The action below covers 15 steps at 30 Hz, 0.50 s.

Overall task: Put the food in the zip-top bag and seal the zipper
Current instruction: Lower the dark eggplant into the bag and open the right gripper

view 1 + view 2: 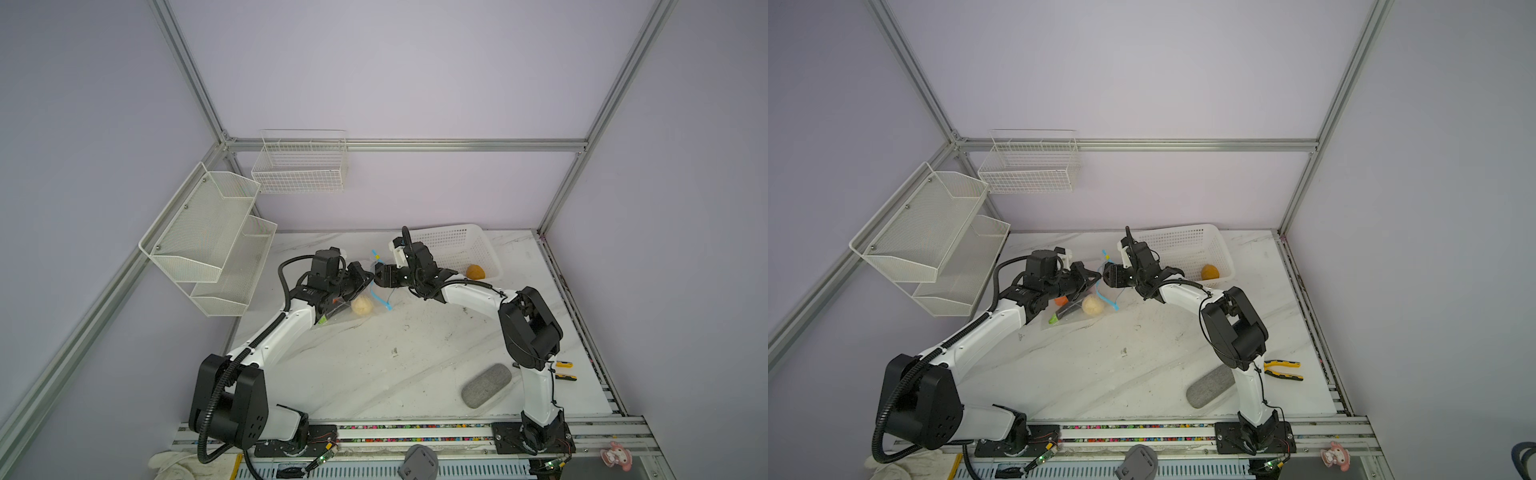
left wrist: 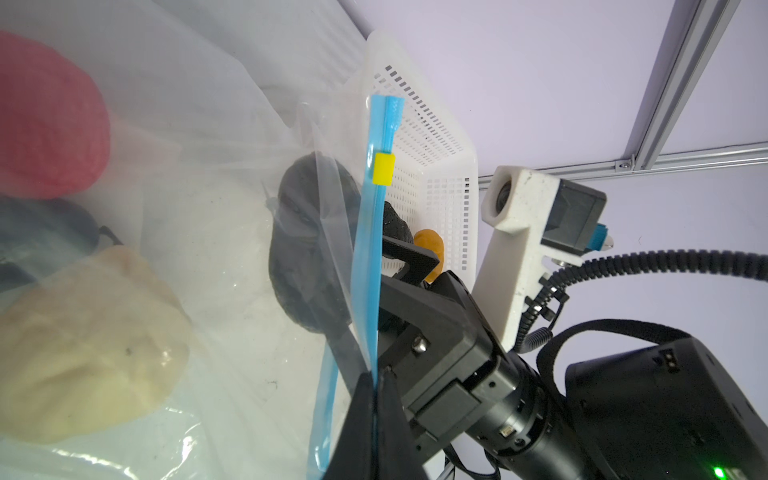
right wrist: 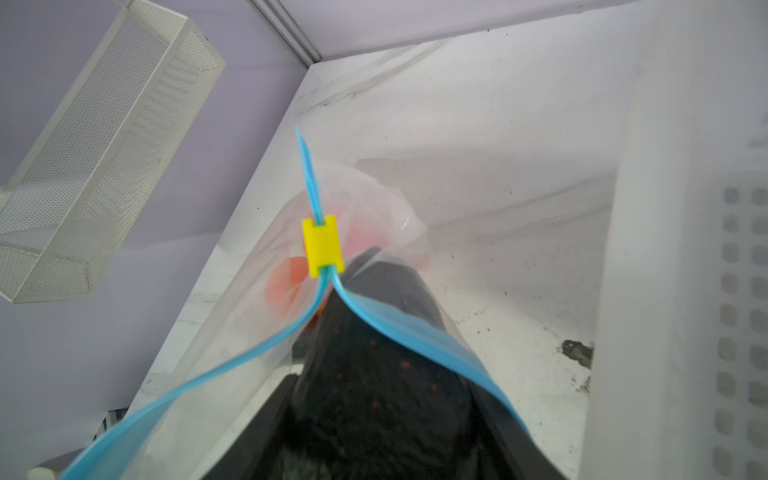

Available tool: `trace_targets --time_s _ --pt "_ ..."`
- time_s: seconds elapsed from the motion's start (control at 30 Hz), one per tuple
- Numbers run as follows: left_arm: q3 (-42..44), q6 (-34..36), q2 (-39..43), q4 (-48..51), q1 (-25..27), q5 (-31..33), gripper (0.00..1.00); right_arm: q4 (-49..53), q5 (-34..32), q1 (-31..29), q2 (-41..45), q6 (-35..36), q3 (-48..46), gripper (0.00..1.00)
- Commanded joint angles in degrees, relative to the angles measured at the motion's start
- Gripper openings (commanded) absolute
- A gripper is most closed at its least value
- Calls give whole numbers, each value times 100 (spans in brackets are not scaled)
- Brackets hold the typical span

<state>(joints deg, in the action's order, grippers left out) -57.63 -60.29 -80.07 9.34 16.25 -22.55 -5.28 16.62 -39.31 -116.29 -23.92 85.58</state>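
A: Where do things stand?

B: The zip-top bag lies on the table between the two arms, with its mouth lifted. The left end effector is pressed together on one lip of the zipper and holds it up. The right end effector is opening around a black toy food piece. The nose of that piece sits between the two blue lips, just below the yellow slider.

A: What would make this step go well?

B: Most likely the piece should be pushed well past the lips before release, and away from the slider, where the mouth narrows. The left arm should keep its lip taut so the opening does not collapse. A piece dropped on the track could block the seal.

A: What else is around?

B: Inside the bag are a cream piece, a pink piece, a second black piece and an orange piece. A yellow-brown piece lies in the white perforated basket. The basket sits just beside the right wrist, so there is little room to swing. A grey oval pad and yellow-handled pliers lie well apart, near that arm's base.
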Motion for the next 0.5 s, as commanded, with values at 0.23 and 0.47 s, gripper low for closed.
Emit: trace_targets --time_s 0.23,0.47 --pt "-216 132 97 -209 14 -170 0 -79 -230 -33 -104 -26 -9 63" --pt "-223 132 97 -205 10 -163 0 -61 -264 -50 -122 -17 11 67"
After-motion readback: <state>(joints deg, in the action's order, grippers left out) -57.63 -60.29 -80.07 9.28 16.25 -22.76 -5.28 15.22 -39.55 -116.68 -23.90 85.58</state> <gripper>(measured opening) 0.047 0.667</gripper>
